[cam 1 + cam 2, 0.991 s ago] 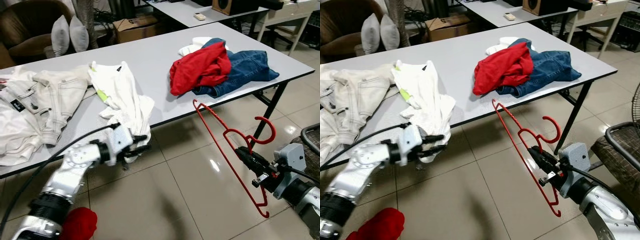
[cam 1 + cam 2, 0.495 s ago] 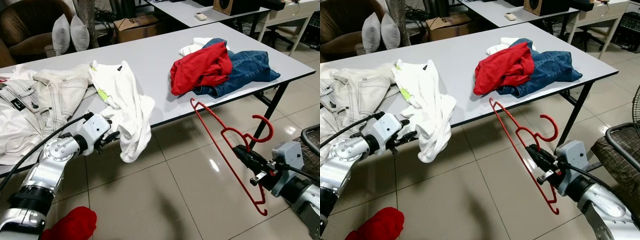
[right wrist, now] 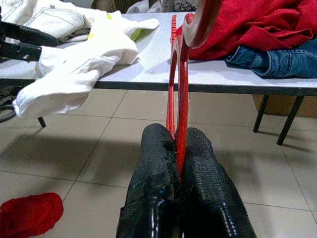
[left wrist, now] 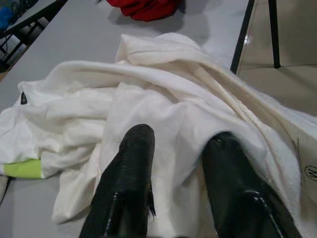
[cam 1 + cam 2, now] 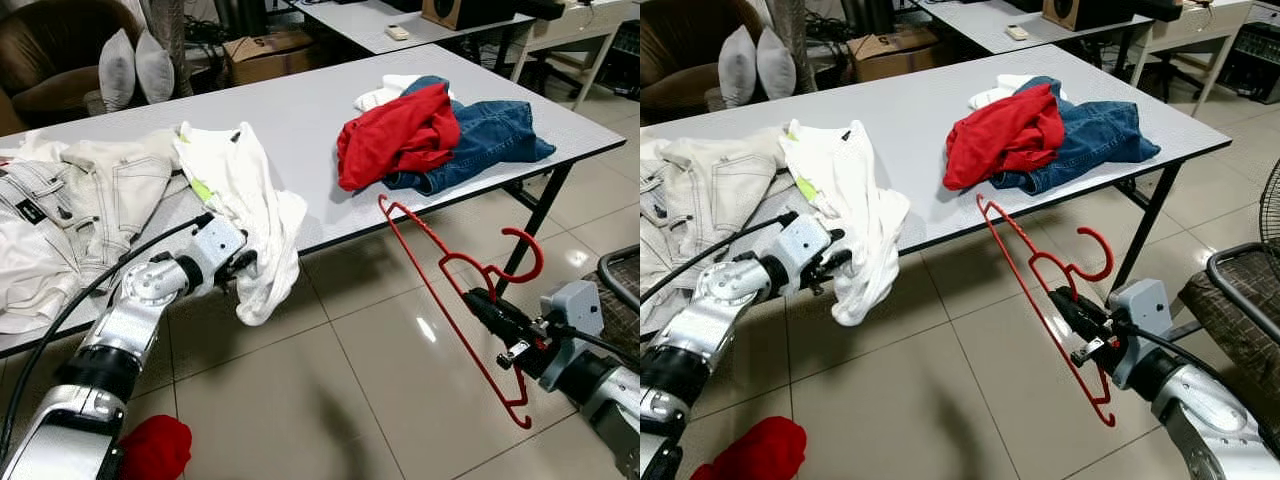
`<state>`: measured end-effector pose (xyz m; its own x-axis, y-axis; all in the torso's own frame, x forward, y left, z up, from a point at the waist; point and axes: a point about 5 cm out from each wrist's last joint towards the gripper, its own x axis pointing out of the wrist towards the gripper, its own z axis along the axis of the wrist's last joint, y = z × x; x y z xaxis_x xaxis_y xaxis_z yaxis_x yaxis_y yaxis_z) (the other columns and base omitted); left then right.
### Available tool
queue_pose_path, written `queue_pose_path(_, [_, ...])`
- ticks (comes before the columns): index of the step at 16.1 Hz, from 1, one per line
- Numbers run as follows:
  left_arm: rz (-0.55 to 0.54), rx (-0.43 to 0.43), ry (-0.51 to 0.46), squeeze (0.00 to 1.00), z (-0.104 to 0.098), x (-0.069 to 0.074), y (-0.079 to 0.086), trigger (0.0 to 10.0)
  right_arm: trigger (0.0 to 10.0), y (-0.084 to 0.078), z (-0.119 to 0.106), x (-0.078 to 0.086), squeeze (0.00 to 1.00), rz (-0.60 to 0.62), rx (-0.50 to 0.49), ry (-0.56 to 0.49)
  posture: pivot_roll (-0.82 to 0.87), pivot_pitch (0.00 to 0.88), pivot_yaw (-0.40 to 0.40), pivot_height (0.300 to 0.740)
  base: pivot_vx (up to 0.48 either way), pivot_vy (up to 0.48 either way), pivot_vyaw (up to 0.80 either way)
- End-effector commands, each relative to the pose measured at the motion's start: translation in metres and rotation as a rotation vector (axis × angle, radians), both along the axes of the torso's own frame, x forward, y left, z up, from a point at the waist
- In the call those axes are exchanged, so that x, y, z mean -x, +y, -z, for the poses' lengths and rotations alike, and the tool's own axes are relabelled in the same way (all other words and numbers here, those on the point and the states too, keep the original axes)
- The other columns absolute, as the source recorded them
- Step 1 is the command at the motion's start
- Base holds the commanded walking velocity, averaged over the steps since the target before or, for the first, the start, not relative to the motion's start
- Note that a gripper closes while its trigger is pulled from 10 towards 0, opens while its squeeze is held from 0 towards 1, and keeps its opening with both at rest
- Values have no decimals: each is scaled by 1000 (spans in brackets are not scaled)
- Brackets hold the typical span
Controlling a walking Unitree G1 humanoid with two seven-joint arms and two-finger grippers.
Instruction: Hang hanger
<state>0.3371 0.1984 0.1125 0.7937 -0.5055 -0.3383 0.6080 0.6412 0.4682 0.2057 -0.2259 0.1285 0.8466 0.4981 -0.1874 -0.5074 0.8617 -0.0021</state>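
A red plastic hanger [image 5: 437, 295] is tilted in the air in front of the table, its hook [image 5: 541, 258] pointing right. My right gripper [image 5: 490, 315] is shut on its shoulder near the hook; in the right wrist view the hanger [image 3: 179, 74] rises from between the closed fingers [image 3: 158, 163]. My left gripper [image 5: 240, 268] is open at the table's front edge, against a white shirt [image 5: 250, 190] that hangs over the edge. In the left wrist view the shirt [image 4: 163, 89] lies just past the two parted fingers [image 4: 129, 168].
The grey table [image 5: 300, 110] also holds a cream jacket [image 5: 100, 190] at the left, and a red garment [image 5: 395, 135] on blue jeans [image 5: 490, 135] at the right. A red cloth [image 5: 155, 447] lies on the tiled floor. A dark chair [image 5: 1240, 290] stands at the right.
My left gripper drew back left from the shirt's hem, then came right again to the hanging edge; the hem dangles about as low as before. The right gripper and hanger drifted slightly left.
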Motion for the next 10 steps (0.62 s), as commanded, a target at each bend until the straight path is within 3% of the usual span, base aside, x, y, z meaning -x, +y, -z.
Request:
queue_pose_path(1, [10, -24, 2, 0, 0, -2, 0, 0, 10000, 2, -1, 0, 0, -2, -5, -2, -233, 0, 84, 740, 0, 0, 0])
queue_pose_path(8, [29, -7, -8, 0, -6, -11, -4, 0, 10000, 6, 0, -1, 0, -6, -17, -4, -230, 0, 95, 740, 0, 0, 0])
queue_pose_path(10, [12, 60, -18, 0, -15, -19, -8, 0, 10000, 8, 1, -1, 0, -8, -23, -7, -229, 0, 99, 740, 0, 0, 0])
